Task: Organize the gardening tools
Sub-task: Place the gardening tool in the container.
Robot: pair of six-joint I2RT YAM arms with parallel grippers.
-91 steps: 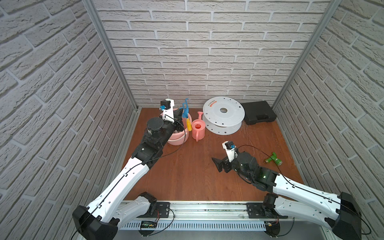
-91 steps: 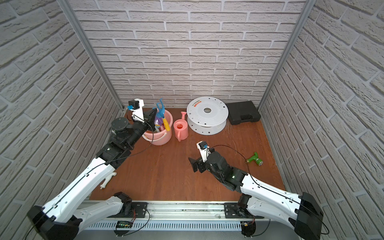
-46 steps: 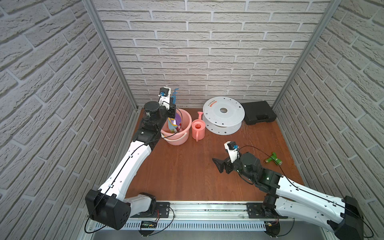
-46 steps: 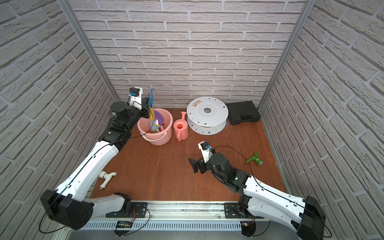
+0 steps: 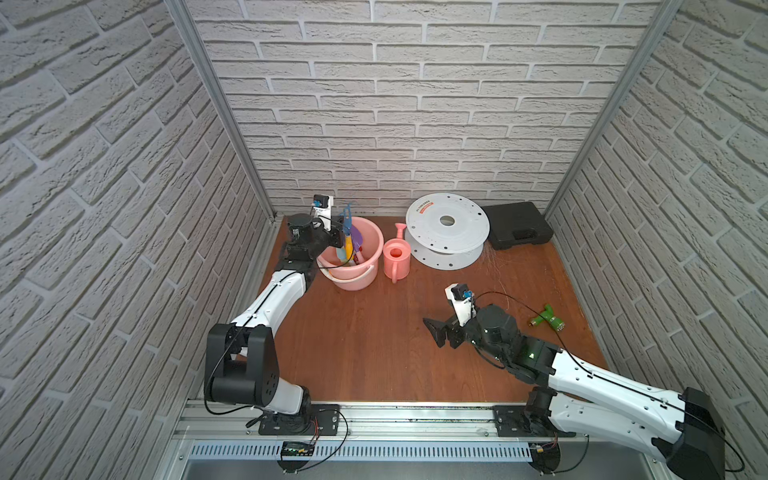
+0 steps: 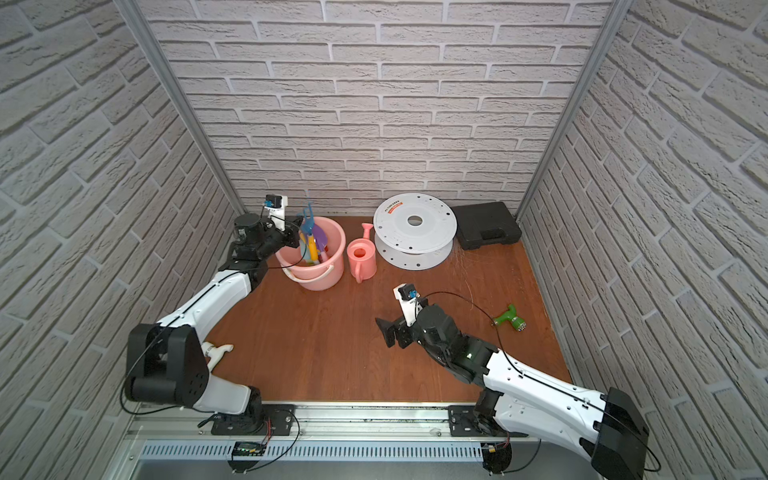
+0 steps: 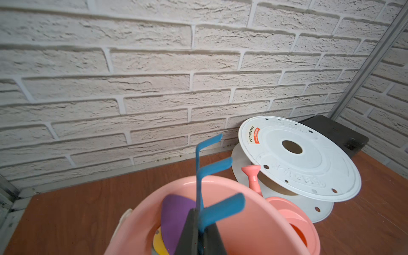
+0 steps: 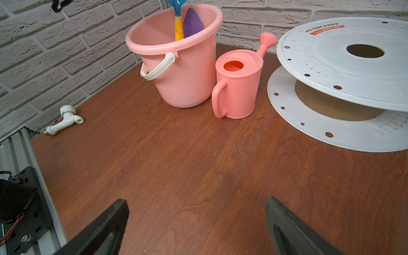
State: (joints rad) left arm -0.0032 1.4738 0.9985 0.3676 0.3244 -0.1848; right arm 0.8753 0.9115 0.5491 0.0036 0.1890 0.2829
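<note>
Change: since a second ago my left arm (image 5: pixel 274 299) has drawn back toward the left wall, carrying the blue fork (image 5: pixel 346 216) from the bucket's watering-can side to about its middle; my right arm (image 5: pixel 582 374) has kept its place.
Left gripper (image 7: pixel 201 218): one, clamped tight on the fork's blue neck just below the tines.
Blue fork: one, upright, three tines up, yellow handle down inside the pink bucket (image 5: pixel 357 278).
Other tools: one purple trowel (image 7: pixel 174 212) and one yellow piece (image 7: pixel 157 241) lie in the bucket beside the fork; I cannot count any further tools under them.
Right gripper (image 8: pixel 195 199): one, jaws spread wide, holding nothing, low over the tabletop (image 8: pixel 198 154), well apart from the bucket.
Pink watering can (image 5: pixel 397 255): one, just beside the bucket, between it and the spool.
White spool (image 5: pixel 446 226): one, at the back.
Black case (image 5: pixel 519 230): one, in the back right corner.
Green spray nozzle (image 5: pixel 546 320): one, on the table near my right arm.
White tap (image 6: pixel 216 351): one, near the left wall.
</note>
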